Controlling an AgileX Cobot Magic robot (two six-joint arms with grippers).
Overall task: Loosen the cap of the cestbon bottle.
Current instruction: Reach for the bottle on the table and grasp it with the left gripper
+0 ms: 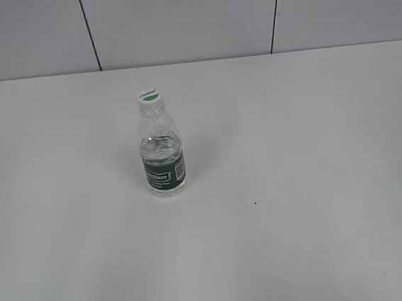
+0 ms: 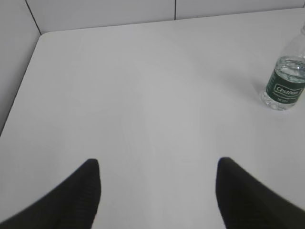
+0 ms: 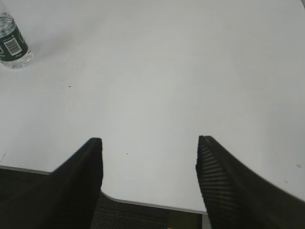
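Note:
The cestbon bottle stands upright on the white table, left of centre, with its dark green label low on the body. The cap sits on its neck, white with a green patch. Neither arm shows in the exterior view. My left gripper is open and empty over bare table, with the bottle far to its upper right and its cap cut off. My right gripper is open and empty over the table's near edge, with the bottle's lower part at the far upper left.
The white table runs back to a grey panelled wall. Its left edge meets a wall in the left wrist view. The table's front edge and dark floor show below my right gripper.

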